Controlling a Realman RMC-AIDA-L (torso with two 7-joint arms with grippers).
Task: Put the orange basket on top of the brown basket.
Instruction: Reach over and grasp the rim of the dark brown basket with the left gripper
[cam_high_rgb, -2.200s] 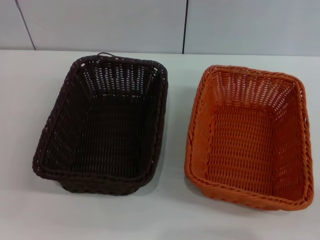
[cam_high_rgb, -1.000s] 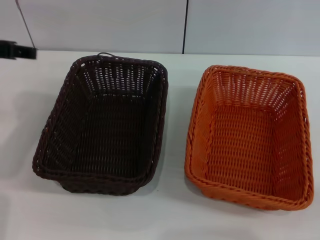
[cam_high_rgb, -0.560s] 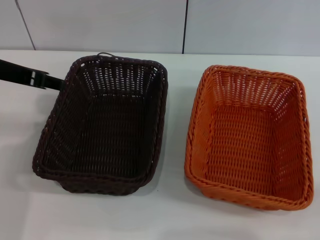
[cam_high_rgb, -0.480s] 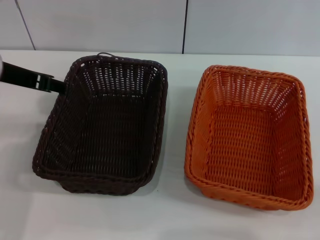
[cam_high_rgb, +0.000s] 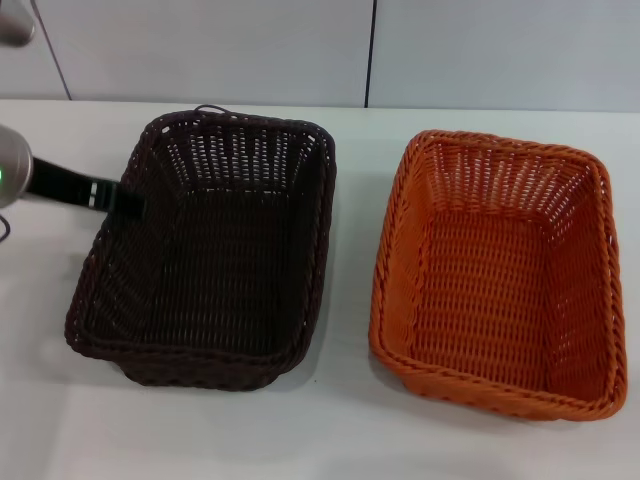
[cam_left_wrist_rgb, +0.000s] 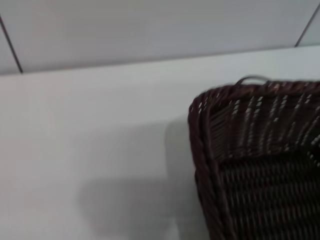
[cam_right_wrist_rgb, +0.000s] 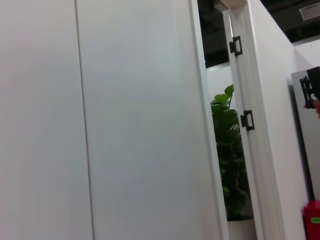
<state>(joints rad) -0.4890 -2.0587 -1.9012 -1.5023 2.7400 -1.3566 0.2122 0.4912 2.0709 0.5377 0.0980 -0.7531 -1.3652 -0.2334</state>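
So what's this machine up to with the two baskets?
It is meant to put the brown basket on top of the orange basket, but that has not happened yet. Both sit side by side, apart, on the white table. The left gripper is at the brown basket's outer rim, near its far corner. The right arm is out of sight, its camera facing a wall.

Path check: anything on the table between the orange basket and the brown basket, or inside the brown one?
Nothing visible. Only bare table separates the orange basket from the brown basket, which looks empty. The left gripper is at the brown basket's far-left rim, away from that gap. The right gripper is out of view.
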